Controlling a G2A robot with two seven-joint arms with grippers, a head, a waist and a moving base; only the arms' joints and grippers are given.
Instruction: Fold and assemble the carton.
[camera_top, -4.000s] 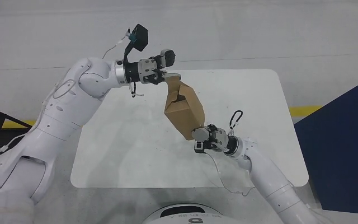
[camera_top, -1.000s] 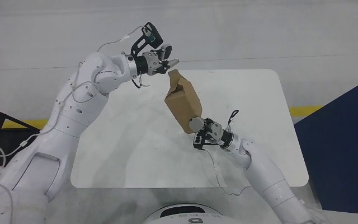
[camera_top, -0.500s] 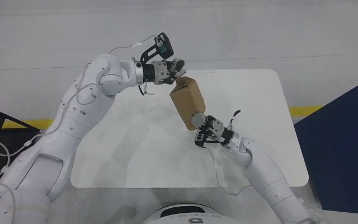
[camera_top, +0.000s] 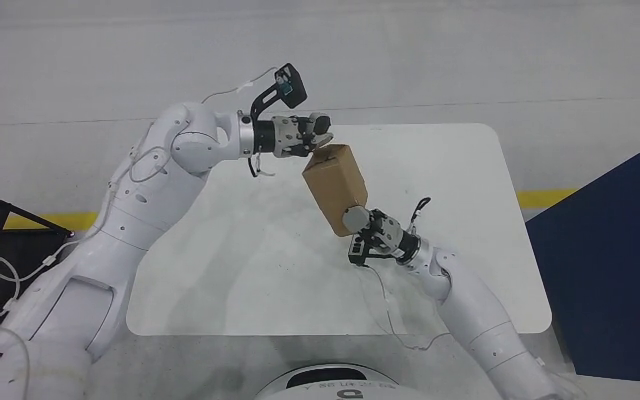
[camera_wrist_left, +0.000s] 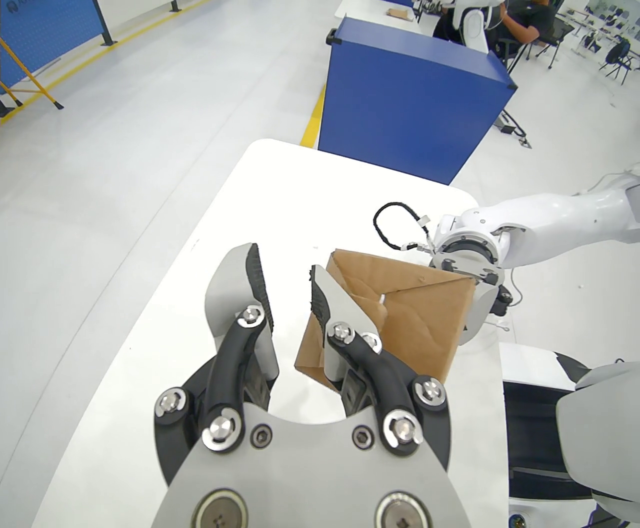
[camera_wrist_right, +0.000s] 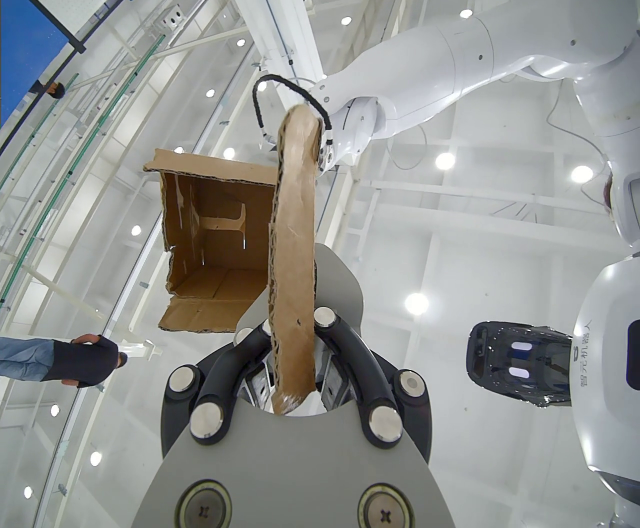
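Holds carton (camera_top: 335, 188) tilted above bench (camera_top: 230, 270) by a flap pinched tight in the right gripper (camera_wrist_right: 295, 360). Poses left gripper (camera_wrist_left: 286, 280), spread and gripping nothing, just beside carton's folded upper end.

White arms (camera_top: 140, 200), grey left gripper (camera_wrist_left: 285, 280), seemingly ribbed pads (camera_wrist_left: 257, 285).
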